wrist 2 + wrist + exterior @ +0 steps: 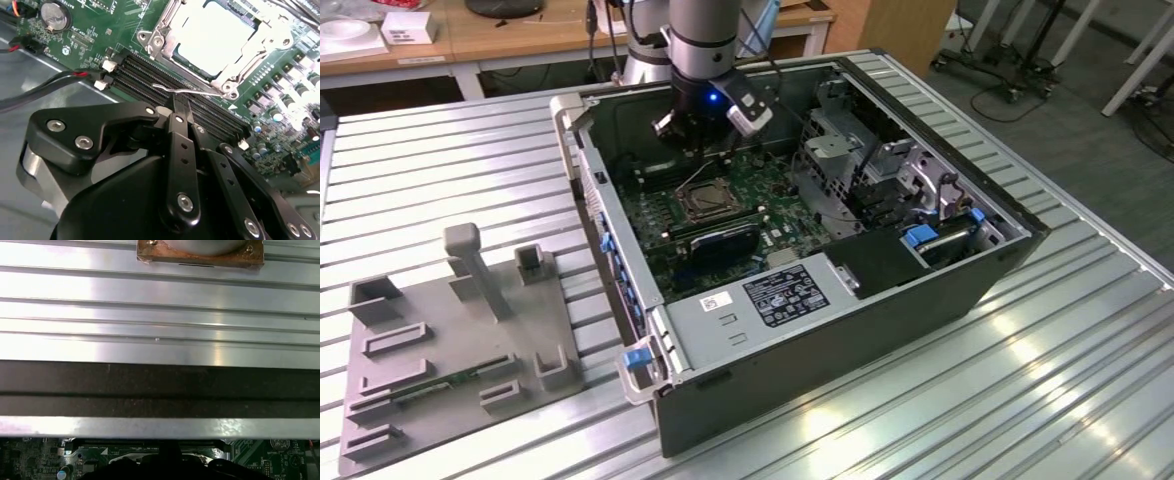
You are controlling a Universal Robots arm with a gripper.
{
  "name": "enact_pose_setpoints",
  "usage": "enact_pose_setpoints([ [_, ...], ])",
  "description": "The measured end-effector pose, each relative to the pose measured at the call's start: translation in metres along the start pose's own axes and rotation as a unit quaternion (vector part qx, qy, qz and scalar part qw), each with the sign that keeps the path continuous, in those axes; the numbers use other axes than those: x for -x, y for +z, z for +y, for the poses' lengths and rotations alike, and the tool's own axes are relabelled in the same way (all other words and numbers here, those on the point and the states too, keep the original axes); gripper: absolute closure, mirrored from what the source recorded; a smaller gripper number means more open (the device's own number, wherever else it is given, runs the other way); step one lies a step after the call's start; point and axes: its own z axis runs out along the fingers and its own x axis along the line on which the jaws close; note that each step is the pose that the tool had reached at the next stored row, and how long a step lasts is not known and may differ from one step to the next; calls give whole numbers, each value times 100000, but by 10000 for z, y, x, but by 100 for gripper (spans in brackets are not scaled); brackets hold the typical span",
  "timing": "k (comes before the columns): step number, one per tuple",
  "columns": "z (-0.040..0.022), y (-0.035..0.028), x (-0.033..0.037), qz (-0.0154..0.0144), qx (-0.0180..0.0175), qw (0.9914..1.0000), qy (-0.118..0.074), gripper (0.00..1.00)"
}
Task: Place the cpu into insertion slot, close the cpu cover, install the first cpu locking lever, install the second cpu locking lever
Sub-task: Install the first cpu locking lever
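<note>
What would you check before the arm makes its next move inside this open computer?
1. The cpu lies flat in the insertion slot: ok.
2. The cpu cover is down around the chip: ok, judging by the second wrist view.
3. The wire locking lever is hooked down: not yet. It sticks up from the socket's corner, out over the memory slots.
4. The gripper is close to that lever: ok, its tip sits just short of the wire.
5. The red and black cables are away from the socket: ok, they lie at the board's edge.
</note>
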Motion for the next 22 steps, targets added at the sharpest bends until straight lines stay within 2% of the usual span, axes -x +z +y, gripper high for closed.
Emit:
enact_pose_setpoints([
  [6,15,-90,5,0,4,100000,-3,89],
  [22,-13,-81,4,-12,39,100000,0,89],
])
